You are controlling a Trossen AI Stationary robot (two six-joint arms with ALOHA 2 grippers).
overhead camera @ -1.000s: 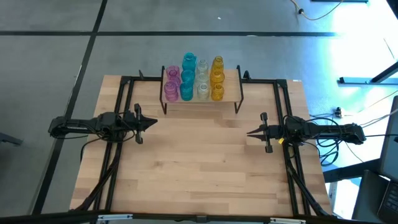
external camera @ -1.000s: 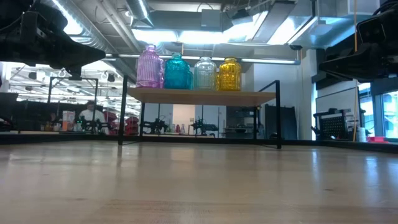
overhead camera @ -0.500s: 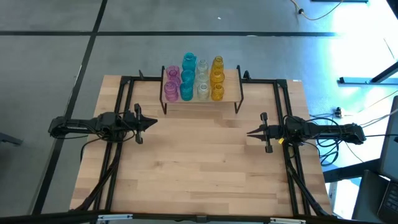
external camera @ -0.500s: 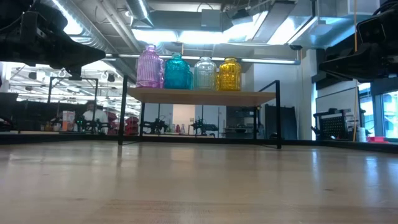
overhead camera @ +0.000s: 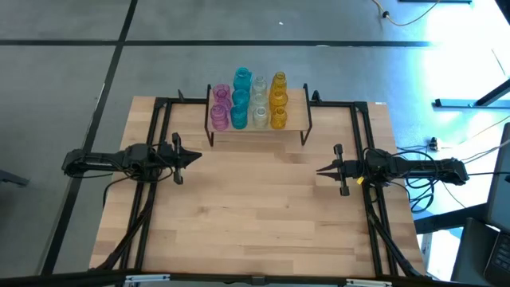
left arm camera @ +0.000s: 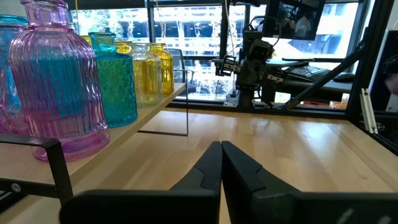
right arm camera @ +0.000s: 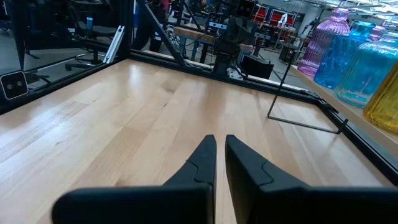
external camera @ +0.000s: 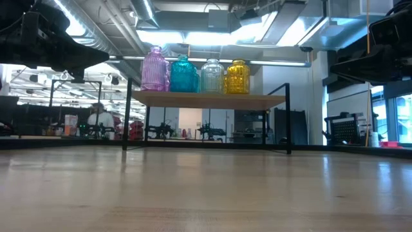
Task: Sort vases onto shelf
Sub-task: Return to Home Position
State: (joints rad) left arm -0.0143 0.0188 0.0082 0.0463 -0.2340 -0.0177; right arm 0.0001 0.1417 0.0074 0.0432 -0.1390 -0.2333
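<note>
The vases (overhead camera: 249,102) stand upright in four rows by colour on the shelf (overhead camera: 296,108) at the table's far edge. The rows are pink (external camera: 154,69), teal (external camera: 184,74), clear (external camera: 212,76) and yellow (external camera: 238,77). The vases rest on their bases on the light-wood board (external camera: 206,100). My left gripper (overhead camera: 198,157) hovers level at the table's left, shut and empty, pointing toward the right (left arm camera: 220,146). My right gripper (overhead camera: 319,170) hovers level at the table's right, shut and empty, pointing toward the left (right arm camera: 220,140).
Black frame rails (overhead camera: 163,127) (overhead camera: 362,127) run along the table's left and right sides beside the shelf legs (external camera: 288,119). Bare wooden tabletop (overhead camera: 255,207) lies between the two arms and toward the near edge. A person (external camera: 100,119) shows in the room far behind.
</note>
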